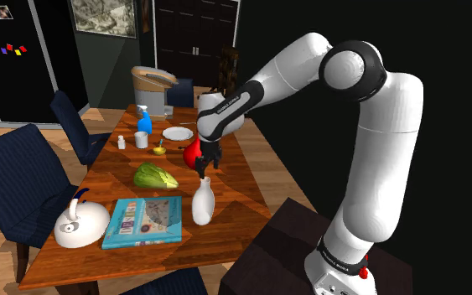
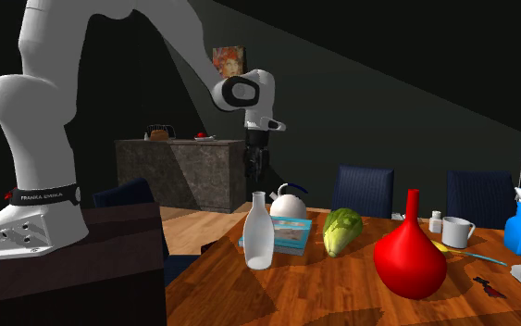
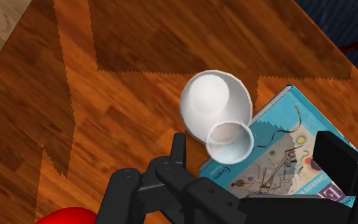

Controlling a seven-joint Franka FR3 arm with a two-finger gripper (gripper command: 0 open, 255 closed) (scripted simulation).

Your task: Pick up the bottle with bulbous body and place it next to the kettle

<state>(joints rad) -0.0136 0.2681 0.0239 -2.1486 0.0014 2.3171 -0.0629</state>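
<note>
Tool poised over white bottle

Fingers spread wide, the tool hangs above the white bottle without touching it. The bottle stands upright on the wooden counter just beside a blue book, whose far side faces the white kettle; a red vase stands nearby.

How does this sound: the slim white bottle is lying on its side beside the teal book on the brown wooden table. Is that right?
Not quite. The slim white bottle stands upright, as the shoulder view shows. It is indeed beside the teal book on the brown wooden table.
</note>
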